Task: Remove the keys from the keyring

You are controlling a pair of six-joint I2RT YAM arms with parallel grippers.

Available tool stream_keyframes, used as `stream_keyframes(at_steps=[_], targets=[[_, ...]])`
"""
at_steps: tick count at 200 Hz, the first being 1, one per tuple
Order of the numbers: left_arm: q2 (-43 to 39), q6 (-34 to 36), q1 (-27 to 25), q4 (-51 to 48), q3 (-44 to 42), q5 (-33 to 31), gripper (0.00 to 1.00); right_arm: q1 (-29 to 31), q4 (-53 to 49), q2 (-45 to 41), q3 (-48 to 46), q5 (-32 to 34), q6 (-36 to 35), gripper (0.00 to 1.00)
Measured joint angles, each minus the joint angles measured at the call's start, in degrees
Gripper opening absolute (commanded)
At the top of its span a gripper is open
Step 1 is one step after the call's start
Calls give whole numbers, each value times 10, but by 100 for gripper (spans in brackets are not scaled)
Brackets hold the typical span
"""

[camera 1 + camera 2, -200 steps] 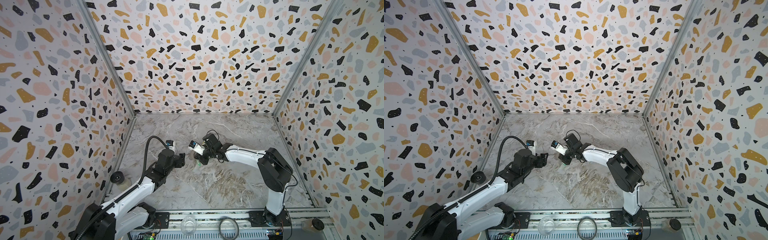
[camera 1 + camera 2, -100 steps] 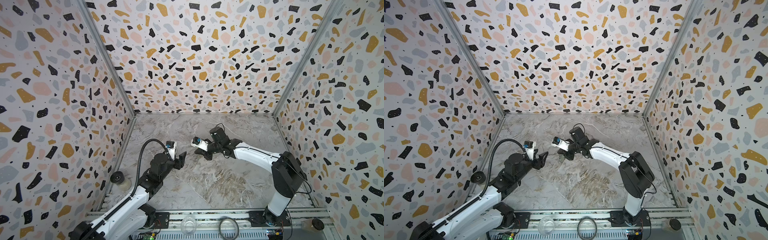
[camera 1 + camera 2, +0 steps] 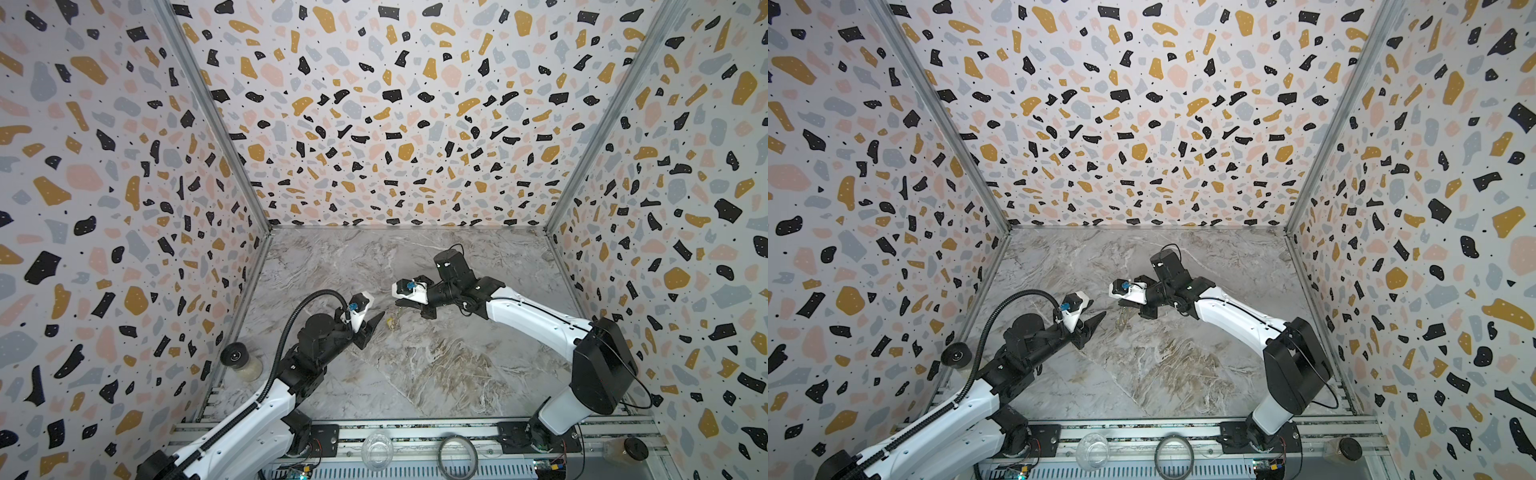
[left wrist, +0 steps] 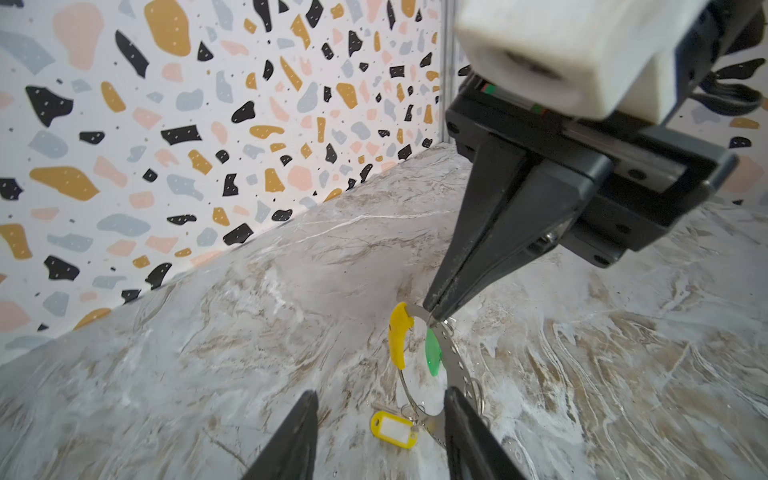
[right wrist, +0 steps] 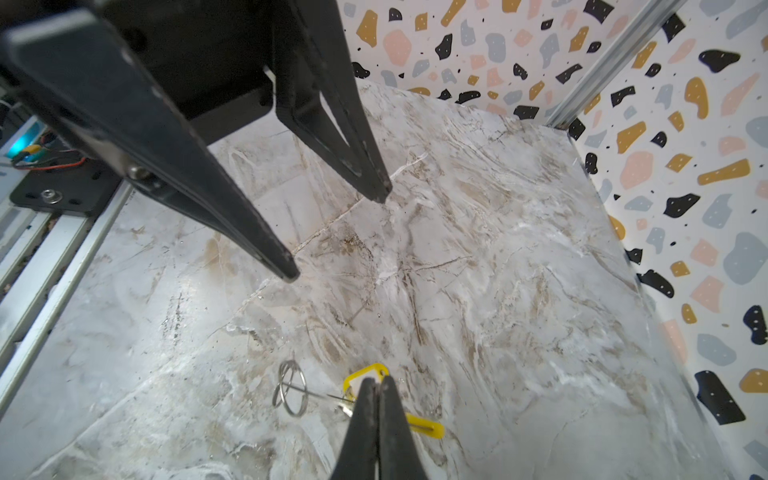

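Keyring (image 4: 457, 361) hung in the air above mid-table (image 4: 249, 332), the right claw (image 4: 434, 311) pinched shut on its top rim, presumably to steady it, while the left claw (image 4: 380, 392) sat spread around the bottom by the yellow-tagged key (image 4: 392, 430), probably lining up a grab.

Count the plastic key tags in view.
2. The green tag shows inside the keyring loop; the yellow tag hangs in the air at its foot. None seems hidden.
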Motion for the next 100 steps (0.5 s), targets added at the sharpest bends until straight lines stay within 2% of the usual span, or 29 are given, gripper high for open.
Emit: stream_keyframes(at_steps=[54,100], targets=[[47,39,-3,12,17,62,38,-14,-8,-29,-7,-49,-46,0],[83,50,-15,25,38,85,34,-16,-26,-31,-8,-69,-64,0]])
